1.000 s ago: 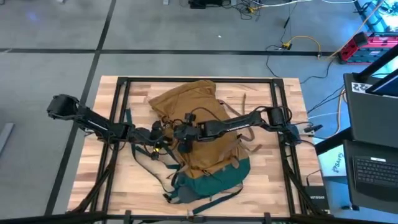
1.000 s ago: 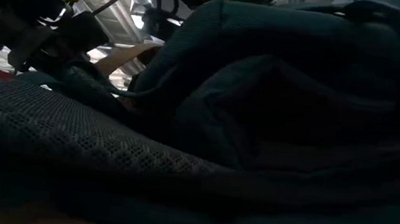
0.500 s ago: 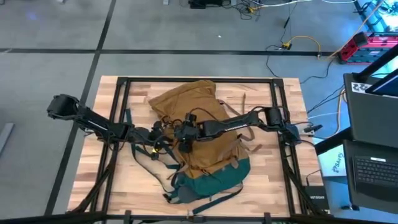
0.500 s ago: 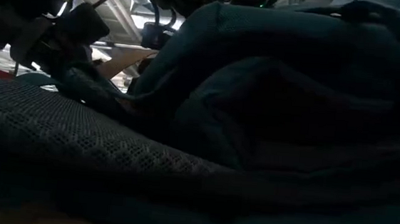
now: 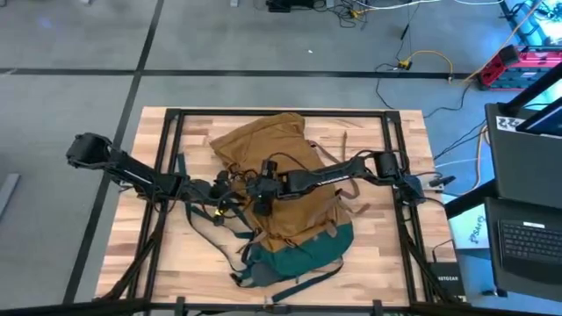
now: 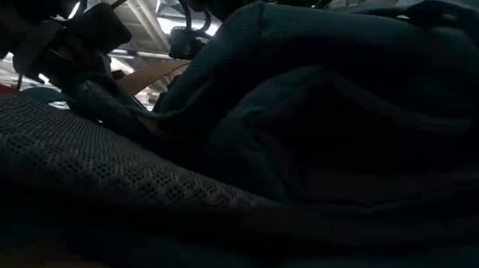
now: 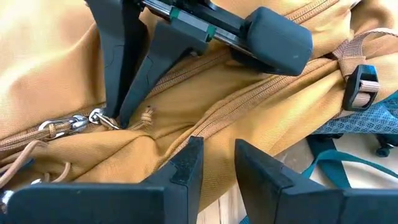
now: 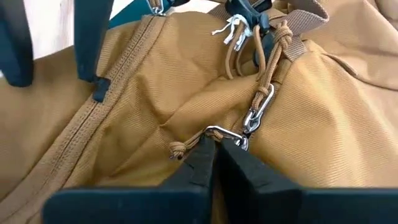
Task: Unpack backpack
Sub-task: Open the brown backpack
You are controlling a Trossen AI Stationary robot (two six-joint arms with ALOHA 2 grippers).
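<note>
The tan backpack [image 5: 281, 171] lies flat in the middle of the table, its teal base [image 5: 299, 254] toward the near edge. My right gripper [image 8: 214, 152] reaches in from the right and is shut on a metal zipper pull [image 8: 224, 132] on the pack's left side. My left gripper [image 7: 217, 165] comes in from the left, just beside it [image 5: 233, 204], with a ridge of tan fabric between its fingers. The low view shows mostly dark teal mesh [image 6: 217, 201] close up. My left gripper has a fold of the backpack's tan fabric [image 7: 217, 146] between its two fingers, beside the zipper seam at the pack's left edge. The fingers come from the table's left, slanting down. The pack stays on the table. My right gripper pinches the metal loop of the zipper pull [image 8: 219, 132] between its fingertips, next to a knotted cord [image 8: 177, 149]. The fingers slant down from the right. The pull lies on the pack's fabric.
Teal straps [image 5: 202, 224] trail over the wood to the pack's left and near side. A tan strap with a dark buckle [image 7: 360, 84] lies across the pack. Black frame rails [image 5: 171, 132] run along the table's edges. A laptop [image 5: 527, 237] stands off the right edge.
My right gripper has shifted a little toward the table's right edge, away from my left gripper, staying shut on the zipper pull. The backpack has kept its place.
</note>
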